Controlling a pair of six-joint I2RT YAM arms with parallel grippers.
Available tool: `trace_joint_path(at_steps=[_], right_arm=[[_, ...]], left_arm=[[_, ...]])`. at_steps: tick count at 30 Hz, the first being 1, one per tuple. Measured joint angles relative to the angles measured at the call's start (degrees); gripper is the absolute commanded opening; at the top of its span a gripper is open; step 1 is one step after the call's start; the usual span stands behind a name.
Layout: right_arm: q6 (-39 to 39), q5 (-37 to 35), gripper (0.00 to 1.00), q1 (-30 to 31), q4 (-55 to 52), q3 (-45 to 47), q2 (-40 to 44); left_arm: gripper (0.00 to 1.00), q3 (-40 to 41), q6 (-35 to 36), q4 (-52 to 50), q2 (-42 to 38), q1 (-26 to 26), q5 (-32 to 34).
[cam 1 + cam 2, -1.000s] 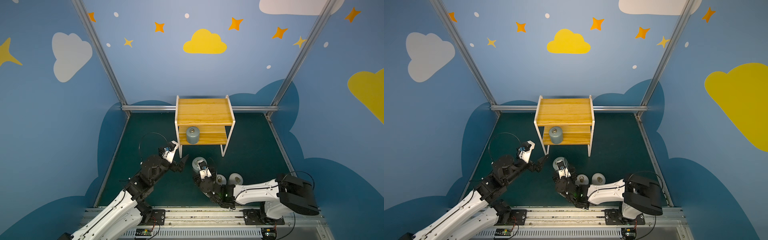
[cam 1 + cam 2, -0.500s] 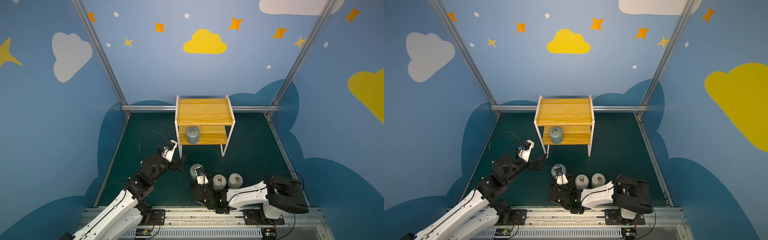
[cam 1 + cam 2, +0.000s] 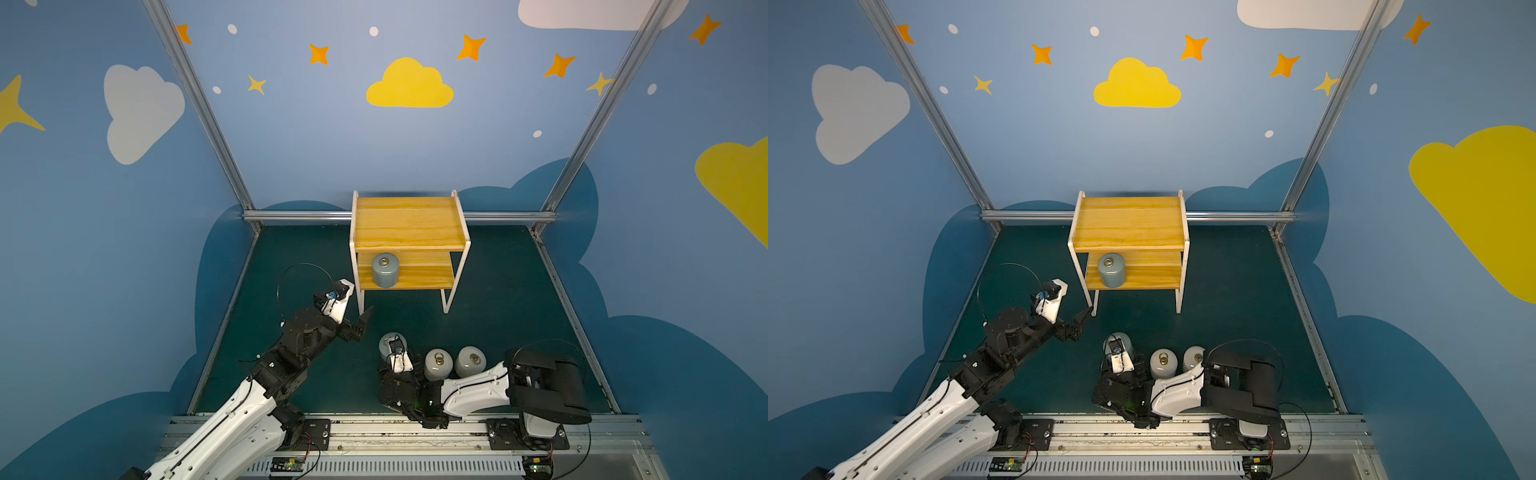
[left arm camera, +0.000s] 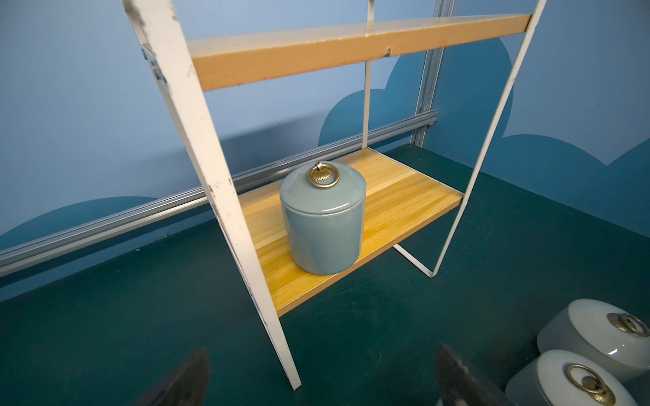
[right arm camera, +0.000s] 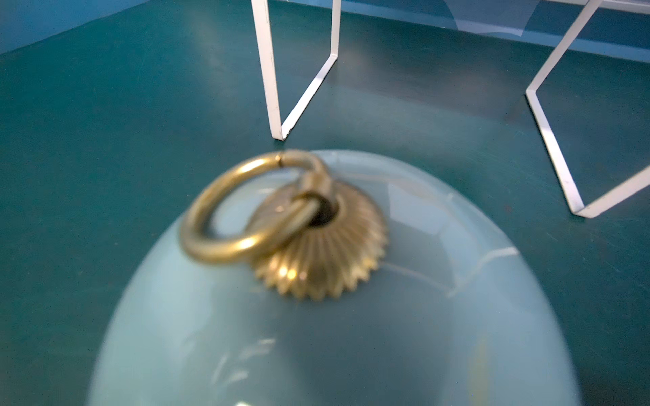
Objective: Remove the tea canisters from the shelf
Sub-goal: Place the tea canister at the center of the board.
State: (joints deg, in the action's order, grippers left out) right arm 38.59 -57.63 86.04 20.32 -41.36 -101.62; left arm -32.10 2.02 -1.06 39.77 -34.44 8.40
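Note:
The shelf (image 3: pixel 409 224) (image 3: pixel 1129 224) stands at the back of the mat. One grey-blue tea canister (image 3: pixel 385 272) (image 4: pixel 323 225) sits on its lower board. My left gripper (image 3: pixel 360 322) (image 4: pixel 320 383) hangs open just before the shelf's front left leg, nothing between its fingers. A second grey-blue canister (image 3: pixel 388 340) (image 5: pixel 334 316) is low at the front of the mat with my right gripper (image 3: pixel 395 361) shut on it. Its lid fills the right wrist view and hides the fingers. Two white canisters (image 3: pixel 437 363) (image 3: pixel 470 360) stand on the mat right of it.
Blue walls with aluminium posts (image 3: pixel 199 108) close in the dark green mat (image 3: pixel 498 299) on three sides. A metal rail (image 3: pixel 415 432) with both arm bases runs along the front. The white canisters also show in the left wrist view, at its corner (image 4: pixel 591 337).
My right arm has drawn back toward the front and lowered the grey-blue canister to the left of the white ones. The left arm has barely moved.

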Motion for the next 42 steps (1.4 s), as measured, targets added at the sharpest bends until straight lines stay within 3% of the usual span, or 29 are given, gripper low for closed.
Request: trace_joint_path(at_steps=[25, 42], right_arm=[[10.97, 2.12, 0.70, -0.72, -6.21, -1.22, -3.93], [15.02, 1.14, 0.82, 0.57, -9.68, -1.73, -3.93]], left_arm=[[1.00, 0.52, 0.17, 0.48, 0.76, 0.68, 0.00], [1.00, 0.52, 0.35, 0.70, 0.96, 0.96, -0.02]])
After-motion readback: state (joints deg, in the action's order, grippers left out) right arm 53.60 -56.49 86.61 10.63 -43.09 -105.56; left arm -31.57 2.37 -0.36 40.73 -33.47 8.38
